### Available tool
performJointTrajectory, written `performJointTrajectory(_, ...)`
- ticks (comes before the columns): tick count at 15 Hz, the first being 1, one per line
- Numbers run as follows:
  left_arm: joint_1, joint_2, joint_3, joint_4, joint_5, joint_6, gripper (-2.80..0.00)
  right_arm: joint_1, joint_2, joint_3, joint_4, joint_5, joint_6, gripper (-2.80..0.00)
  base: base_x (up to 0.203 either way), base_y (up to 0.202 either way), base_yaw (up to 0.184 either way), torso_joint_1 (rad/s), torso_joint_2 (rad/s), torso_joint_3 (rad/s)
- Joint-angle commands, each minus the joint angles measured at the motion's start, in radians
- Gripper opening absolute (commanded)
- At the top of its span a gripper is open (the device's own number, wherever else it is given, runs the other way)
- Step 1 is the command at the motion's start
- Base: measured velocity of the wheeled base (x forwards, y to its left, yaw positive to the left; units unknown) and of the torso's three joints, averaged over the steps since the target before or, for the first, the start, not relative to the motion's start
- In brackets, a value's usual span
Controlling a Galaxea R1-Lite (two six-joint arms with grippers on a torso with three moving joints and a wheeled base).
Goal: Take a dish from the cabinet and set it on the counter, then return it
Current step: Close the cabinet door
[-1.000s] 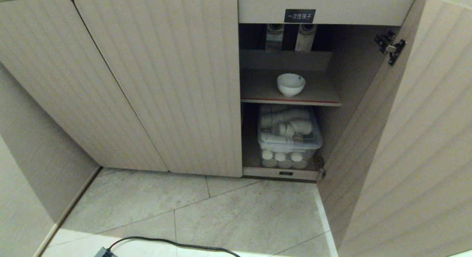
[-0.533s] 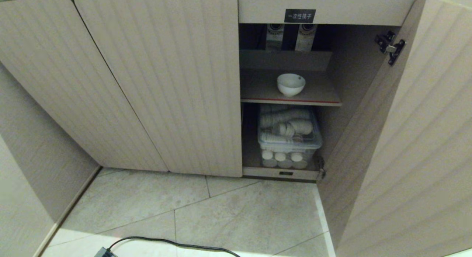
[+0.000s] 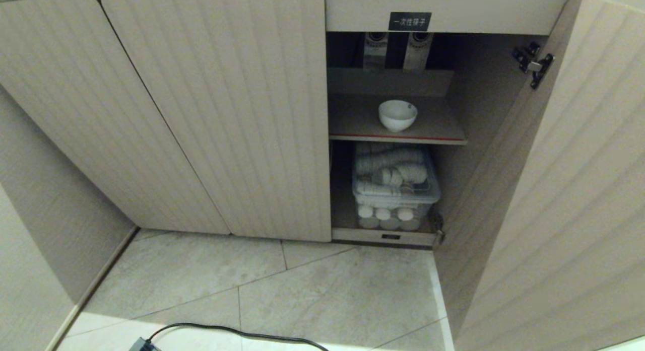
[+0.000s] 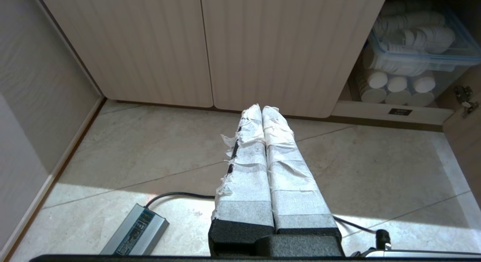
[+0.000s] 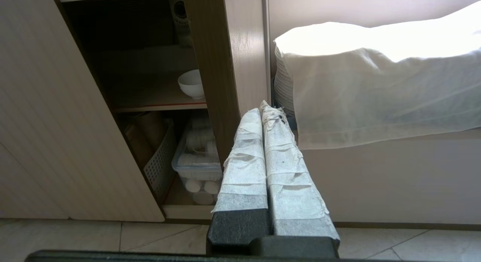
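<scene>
Tiled floor [image 3: 312, 290] below open cabinet [image 3: 211, 114]; dish [image 3: 397, 115] on shelf. Only right wrist view shows white cloth [image 5: 375, 89] beside clenched right gripper [image 5: 265, 108]; left gripper [image 4: 262, 108] clenched too.

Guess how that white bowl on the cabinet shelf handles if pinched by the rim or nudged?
The bowl looks like glazed ceramic, so probably rigid, slick and chippable. Its narrow foot under a wider rim suggests a rim pinch may tilt it. On the smooth shelf, a nudge would likely slide rather than roll it.

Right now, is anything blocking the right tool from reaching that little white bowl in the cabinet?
Yes: the open cabinet door's edge stands between the shut right tool and the bowl, which sits alone on the upper shelf.
</scene>
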Motion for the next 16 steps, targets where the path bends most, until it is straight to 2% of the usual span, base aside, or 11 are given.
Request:
performJointTrajectory(1, 0.000, 0.000, 0.000, -0.001, 0.001, -0.001, -2.80, 0.004, 0.005, 0.007, -0.002, 0.003, 0.007, -2.80, 0.000, 0.000, 0.000, 0.000, 0.00, 0.000)
performJointTrajectory(7, 0.000, 0.000, 0.000, -0.001, 0.001, -0.001, -2.80, 0.033, 0.042, 0.011, -0.004, 0.004, 0.059, -2.80, 0.000, 0.000, 0.000, 0.000, 0.00, 0.000)
performJointTrajectory(12, 0.000, 0.000, 0.000, -0.001, 0.001, -0.001, -2.80, 0.037, 0.061, 0.014, -0.004, 0.079, 0.079, -2.80, 0.000, 0.000, 0.000, 0.000, 0.00, 0.000)
performJointTrajectory(16, 0.000, 0.000, 0.000, -0.001, 0.001, -0.001, -2.80, 0.043, 0.096, 0.016, -0.002, 0.087, 0.082, -2.80, 0.000, 0.000, 0.000, 0.000, 0.00, 0.000)
